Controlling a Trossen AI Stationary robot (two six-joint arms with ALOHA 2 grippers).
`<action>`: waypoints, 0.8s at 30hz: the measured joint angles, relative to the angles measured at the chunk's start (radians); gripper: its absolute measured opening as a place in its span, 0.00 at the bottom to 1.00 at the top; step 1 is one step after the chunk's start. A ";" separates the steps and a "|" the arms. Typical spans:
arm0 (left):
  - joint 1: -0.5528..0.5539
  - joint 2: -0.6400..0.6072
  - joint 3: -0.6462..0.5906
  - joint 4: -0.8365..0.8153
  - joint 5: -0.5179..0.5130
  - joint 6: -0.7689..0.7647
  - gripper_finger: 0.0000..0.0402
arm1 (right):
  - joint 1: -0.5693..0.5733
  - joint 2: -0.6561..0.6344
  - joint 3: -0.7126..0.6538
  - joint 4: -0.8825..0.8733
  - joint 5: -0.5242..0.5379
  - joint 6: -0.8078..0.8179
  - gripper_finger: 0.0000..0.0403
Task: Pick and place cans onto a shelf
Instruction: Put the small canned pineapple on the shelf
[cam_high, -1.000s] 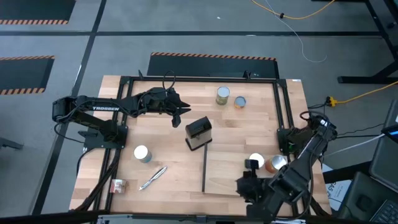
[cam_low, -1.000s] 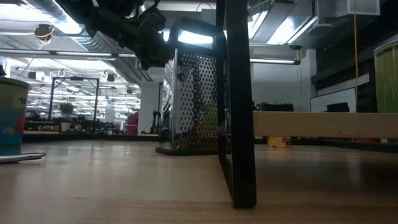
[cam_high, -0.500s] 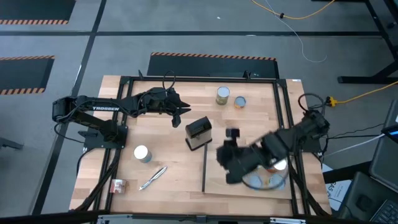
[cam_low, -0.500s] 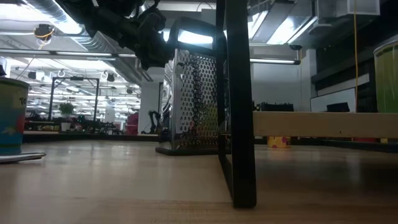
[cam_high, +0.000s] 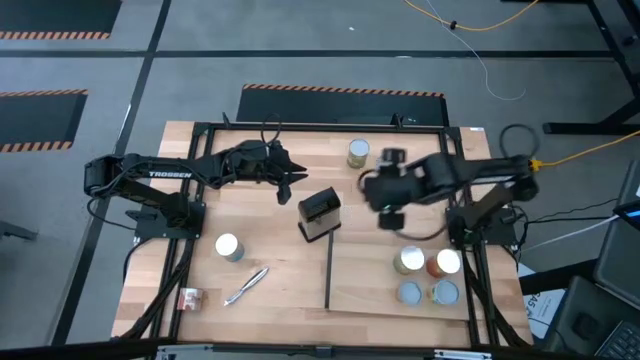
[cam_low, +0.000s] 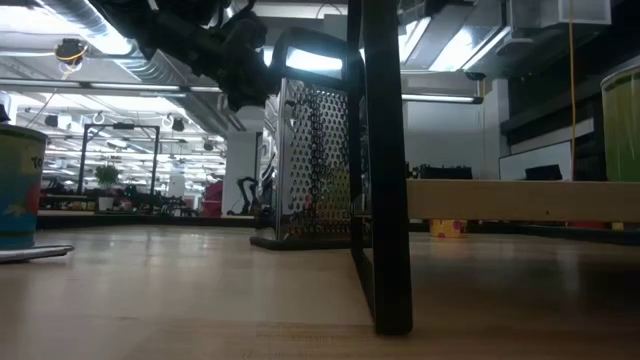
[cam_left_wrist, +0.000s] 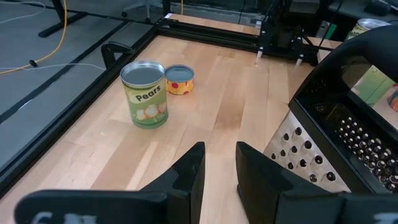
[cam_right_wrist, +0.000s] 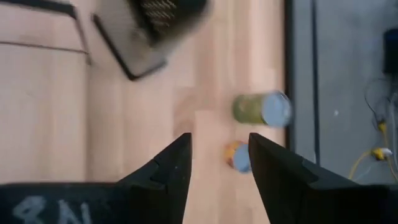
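Over the far middle of the table (cam_high: 270, 250), the right end effector (cam_high: 385, 190) hangs with its fingers apart and nothing between them, near two cans. In the right wrist view these two show just past the fingertips: a taller green-labelled can (cam_right_wrist: 261, 109) and a short orange-red can (cam_right_wrist: 237, 155) beside it, both standing on bare wood. From above, the taller one (cam_high: 358, 153) is plain to see, while the short one is covered by the arm.

Four more cans stand together on the shelf (cam_high: 365, 275), at its right end: a white-topped one (cam_high: 410, 261), an orange-sided one (cam_high: 444, 262), a small blue-grey one (cam_high: 409, 293) and a green-rimmed one (cam_high: 444, 292).

Another can with a white top (cam_high: 229, 247) sits alone on the left half of the table, next to a thin silver tool (cam_high: 245, 286). A black grater (cam_high: 319, 214) stands at the shelf's far left corner.

Left of the grater, the left end effector (cam_high: 288, 180) waits with its fingers a little apart, empty.
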 joint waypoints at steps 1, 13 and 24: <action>0.000 0.000 0.000 0.016 0.001 -0.001 0.21 | -0.013 -0.036 -0.027 -0.004 0.011 -0.002 0.40; 0.009 -0.232 0.001 0.065 -0.009 0.048 0.21 | -0.226 -0.447 -0.511 0.357 0.037 -0.174 0.40; -0.020 -0.579 0.000 -0.382 0.002 0.045 0.21 | -0.514 -0.507 -0.818 0.688 -0.305 -0.401 0.40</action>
